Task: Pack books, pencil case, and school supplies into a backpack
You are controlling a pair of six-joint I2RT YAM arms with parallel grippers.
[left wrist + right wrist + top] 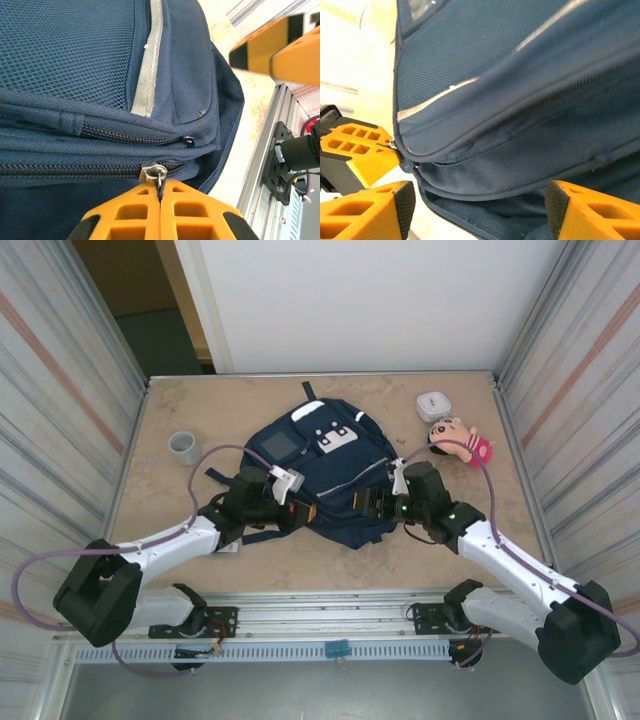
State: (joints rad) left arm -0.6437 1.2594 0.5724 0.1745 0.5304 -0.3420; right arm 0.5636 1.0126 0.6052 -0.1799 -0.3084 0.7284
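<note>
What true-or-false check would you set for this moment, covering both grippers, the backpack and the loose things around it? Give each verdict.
1. The left gripper is shut on a zipper pull of the backpack. True.
2. The right gripper is clamped on the doll. False: its jaws stand open at the backpack, and the doll lies apart on the table.
3. A grey cup stands on the table to the left of the backpack. True.
4. The small white case lies on top of the backpack. False: it sits on the table, just beyond the doll.
</note>
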